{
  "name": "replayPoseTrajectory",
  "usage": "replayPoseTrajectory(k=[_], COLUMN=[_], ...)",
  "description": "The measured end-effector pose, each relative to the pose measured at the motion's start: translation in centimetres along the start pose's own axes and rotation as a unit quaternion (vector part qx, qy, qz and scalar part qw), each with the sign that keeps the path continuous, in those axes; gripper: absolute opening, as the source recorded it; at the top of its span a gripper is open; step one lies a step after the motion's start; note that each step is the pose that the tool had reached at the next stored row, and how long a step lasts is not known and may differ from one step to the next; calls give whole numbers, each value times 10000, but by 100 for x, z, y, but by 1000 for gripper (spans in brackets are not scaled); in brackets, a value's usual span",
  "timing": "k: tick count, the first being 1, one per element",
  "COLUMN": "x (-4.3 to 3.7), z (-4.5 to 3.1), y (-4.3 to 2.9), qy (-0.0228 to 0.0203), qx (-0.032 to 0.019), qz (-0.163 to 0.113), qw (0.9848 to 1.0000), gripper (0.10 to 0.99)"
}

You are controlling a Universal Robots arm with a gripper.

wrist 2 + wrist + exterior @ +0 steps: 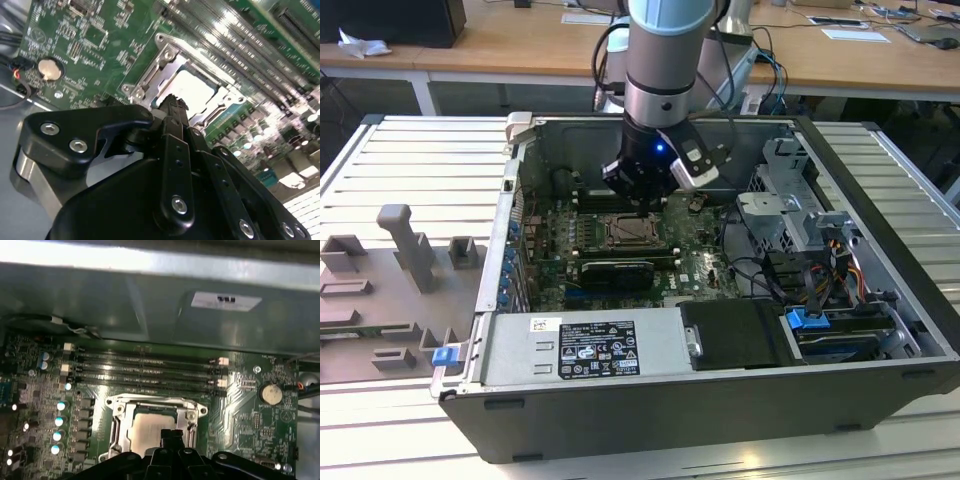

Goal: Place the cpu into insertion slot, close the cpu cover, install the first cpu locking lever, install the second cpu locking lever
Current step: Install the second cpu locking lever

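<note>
Cpu (150, 434) sits flat in insertion slot (632, 231) on green motherboard (95, 45), pale metal face up, visible in both wrist views. Cpu cover (156, 402) lies down around chip, silvery frame bordering it. Tool (171, 434) hangs just above near edge of socket, black fingers (172, 107) drawn together, gripping nothing. Memory slots (145, 371) run just beyond socket. Coin battery (270, 394) off to one side. Open computer case (880, 250) rests on slatted worktop (400, 160).
</note>
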State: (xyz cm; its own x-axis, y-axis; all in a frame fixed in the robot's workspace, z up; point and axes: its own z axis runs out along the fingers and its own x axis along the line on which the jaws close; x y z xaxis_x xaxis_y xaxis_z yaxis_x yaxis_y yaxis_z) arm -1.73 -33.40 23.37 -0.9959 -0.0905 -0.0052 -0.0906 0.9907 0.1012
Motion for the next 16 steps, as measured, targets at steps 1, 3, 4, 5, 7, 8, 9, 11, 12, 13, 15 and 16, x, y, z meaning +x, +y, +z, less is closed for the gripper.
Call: replayPoseTrajectory(k=[1, 3, 4, 5, 7, 8, 9, 11, 12, 13, 15, 16], x=[2, 6, 8, 12, 18, 19, 25, 31, 33, 37, 56, 75], z=[-2, -6, -9, -13, -7, -4, -3, -7, -9, -10, -11, -11], y=[-26, -64, -88, -134, -195, -217, -277, -348, -365, -381, -401, -406], qy=[3, 9, 16, 30, 33, 32, 31, 31, 32, 31, 31, 31], qx=[0, -1, -1, -2, -10, -16, -28, -31, -31, -31, -31, -33], qz=[0, 1, 1, 3, 3, 3, 3, 3, 3, 3, 4, 3], qw=[10000, 10000, 10000, 10000, 10000, 10000, 10000, 10000, 10000, 10000, 10000, 10000], gripper=[106, 106, 106, 106, 106, 106, 106, 106, 106, 106, 106, 106])
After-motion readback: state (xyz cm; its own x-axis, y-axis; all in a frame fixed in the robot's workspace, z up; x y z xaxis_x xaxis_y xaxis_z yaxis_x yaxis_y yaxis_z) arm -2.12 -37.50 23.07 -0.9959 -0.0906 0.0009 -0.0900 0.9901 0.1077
